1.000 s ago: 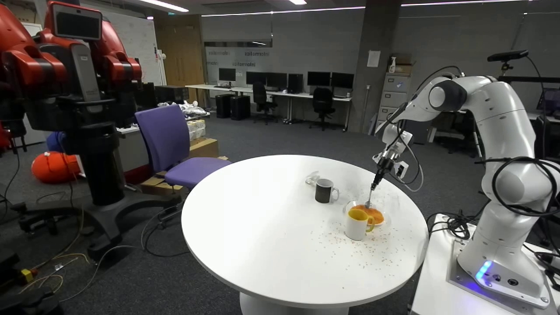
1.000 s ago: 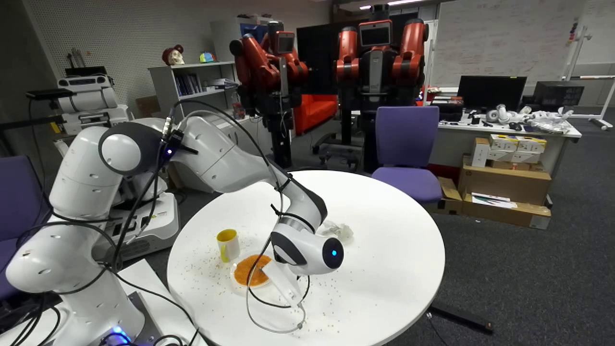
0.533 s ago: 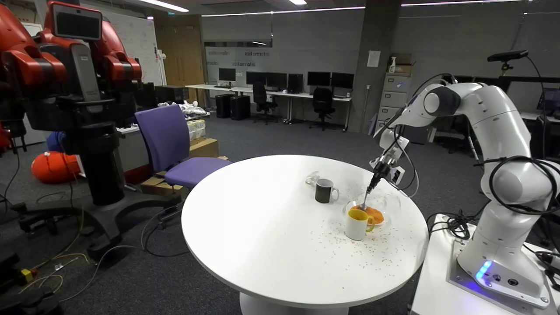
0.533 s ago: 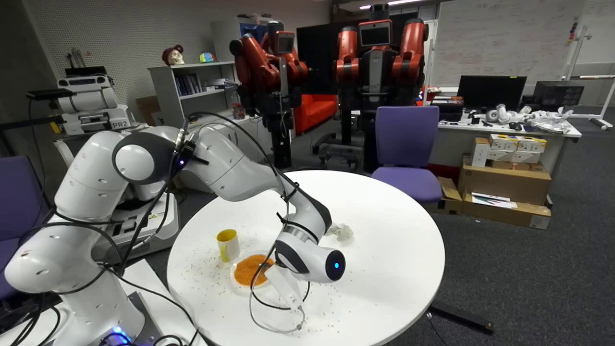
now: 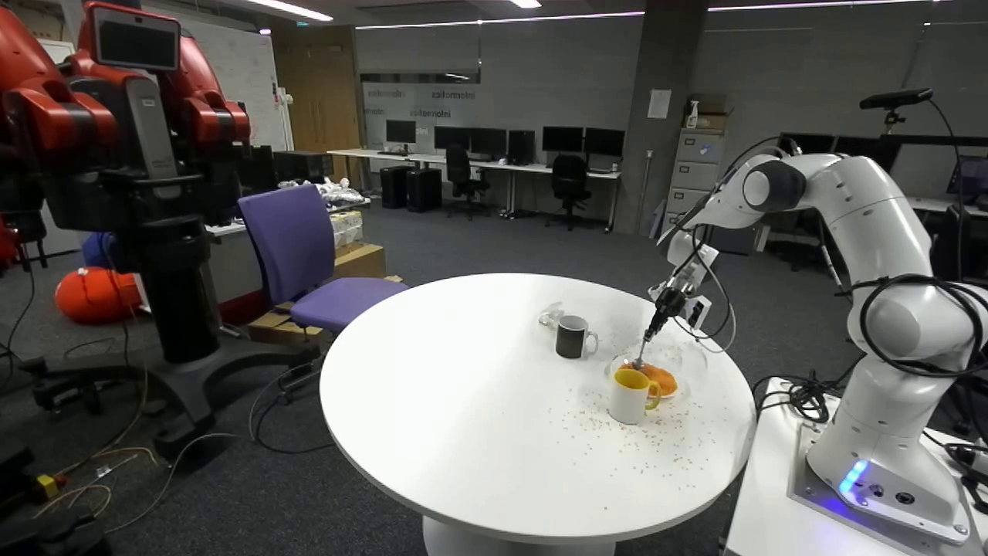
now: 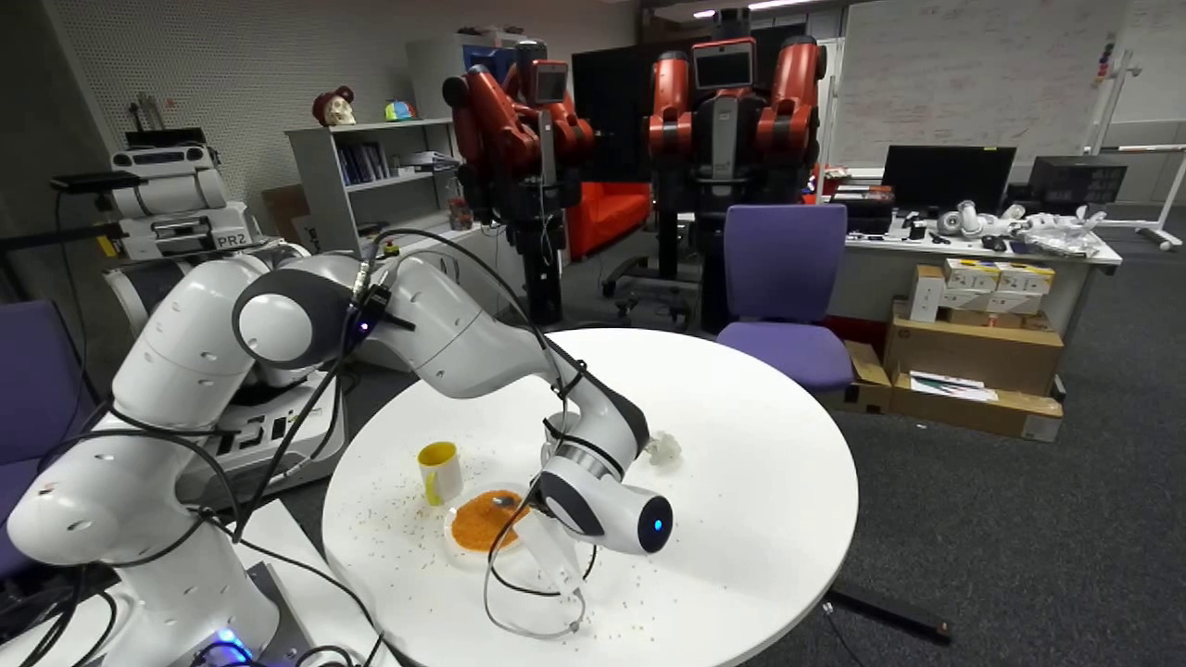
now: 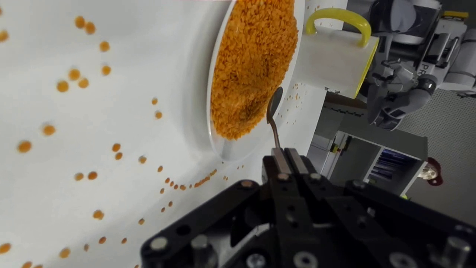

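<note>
The black pincer [image 7: 285, 150] is tightly clamping a slim metal spoon [image 7: 275, 100], apparently scooping orange grains [image 7: 254, 56] and next probably needing level lifting.

I see orange grains [image 7: 254, 67], a whitish plate [image 7: 241, 148], one white mug [image 5: 627, 400] with yellow inside, one dark mug [image 5: 570, 340] with white handle [image 5: 593, 343], a grey spoon [image 7: 275, 101], my black fingers [image 7: 284, 184], and a white tabletop [image 5: 463, 401].

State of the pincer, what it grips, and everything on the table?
Plate: flat, loaded
Lentils: piled on the plate, some strewn on the table
Spoon: gripped, bowl end down at the lentils, contact unclear
Pincer: shut on the spoon
Yellow-handled mug: upright
Dark mug: upright
Clear plastic: crumpled
</note>
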Action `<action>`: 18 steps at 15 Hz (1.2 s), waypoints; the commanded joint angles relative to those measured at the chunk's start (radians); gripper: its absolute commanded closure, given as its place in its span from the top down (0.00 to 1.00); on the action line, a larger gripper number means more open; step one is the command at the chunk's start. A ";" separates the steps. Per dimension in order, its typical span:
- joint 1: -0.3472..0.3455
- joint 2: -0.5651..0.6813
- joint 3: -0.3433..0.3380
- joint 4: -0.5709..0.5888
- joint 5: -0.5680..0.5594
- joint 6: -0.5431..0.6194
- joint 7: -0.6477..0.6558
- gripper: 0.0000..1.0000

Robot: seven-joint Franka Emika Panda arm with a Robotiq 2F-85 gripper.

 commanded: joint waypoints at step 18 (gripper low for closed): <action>-0.009 0.056 0.020 0.070 -0.002 -0.062 0.004 1.00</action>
